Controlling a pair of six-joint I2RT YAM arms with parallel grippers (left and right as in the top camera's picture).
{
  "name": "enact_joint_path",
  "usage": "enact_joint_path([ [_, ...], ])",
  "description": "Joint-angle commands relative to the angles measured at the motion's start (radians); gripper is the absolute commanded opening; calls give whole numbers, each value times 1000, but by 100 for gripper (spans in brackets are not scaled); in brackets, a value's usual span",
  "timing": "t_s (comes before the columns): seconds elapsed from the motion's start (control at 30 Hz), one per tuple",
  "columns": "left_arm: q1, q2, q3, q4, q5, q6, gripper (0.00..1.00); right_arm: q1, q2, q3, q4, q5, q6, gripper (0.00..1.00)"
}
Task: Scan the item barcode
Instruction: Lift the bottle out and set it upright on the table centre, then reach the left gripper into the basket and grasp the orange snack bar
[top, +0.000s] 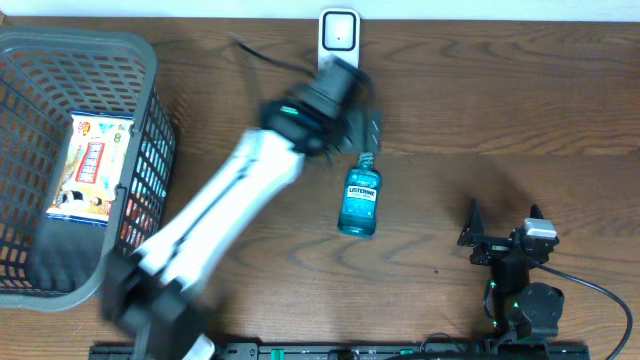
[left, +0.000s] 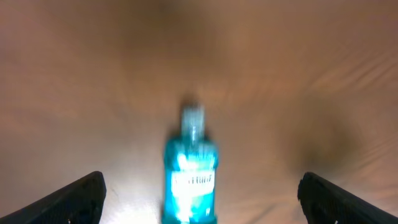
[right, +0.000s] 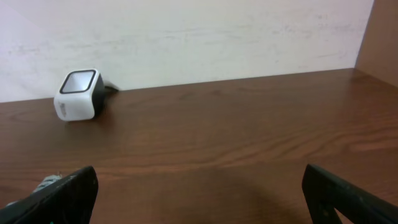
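The mouthwash bottle (top: 360, 200) lies flat near the middle of the table (top: 480, 110). Its long axis runs 12 to 6 o'clock, cap toward 12 and the scanner (top: 339, 35), base toward 6. The left tool (left: 200, 180), blurred, hangs at 12 o'clock of the cap, spread wide and clear of the bottle. The right tool (top: 503, 222), at 4 o'clock, is spread and empty

L arm (top: 225, 205) white w/ blk joints, R arm (top: 520, 290) blk, green LEDs, blk cable
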Motion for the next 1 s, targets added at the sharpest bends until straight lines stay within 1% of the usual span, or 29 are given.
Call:
enact_joint_path([
  [0.0,154,-190,64,-23,-13,133,98,-2,-4,-1,-3,2,14,99],
  [0.13,366,-325,64,-63,-89,133,98,-2,-4,-1,-3,2,14,99],
  [0.2,489,-373,64,-105,-146,82,98,-2,-4,-1,-3,2,14,99],
  [0.23,609,-402,64,-164,-206,-19,97,-2,-4,-1,-3,2,14,99],
  [0.27,673,-410,64,-208,-236,-98,98,-2,-4,-1,-3,2,15,99],
  [0.3,725,-411,64,-253,-259,-179,98,-2,-4,-1,-3,2,14,99],
  [0.37,828,-406,60,-375,-297,-388,98,-2,-4,-1,-3,2,14,99],
  [0.4,879,-399,53,-445,-305,-514,98,-2,-4,-1,-3,2,14,99],
  [0.5,996,-373,14,-571,-307,-801,98,-2,-4,-1,-3,2,14,99],
  [0.6,1073,-335,-30,-648,-302,-1041,98,-2,-4,-1,-3,2,14,99],
  [0.67,1104,-304,-66,-655,-295,-1146,98,-2,-4,-1,-3,2,15,99],
  [0.73,1113,-272,-90,-655,-295,-1189,98,-2,-4,-1,-3,2,15,99],
  [0.87,1113,-195,-131,-656,-295,-1196,98,-2,-4,-1,-3,2,14,99],
  [0.93,1113,-160,-159,-665,-277,-1268,98,-2,-4,-1,-3,2,14,99],
  [0.97,1113,-143,-180,-665,-259,-1323,98,-2,-4,-1,-3,2,14,99],
])
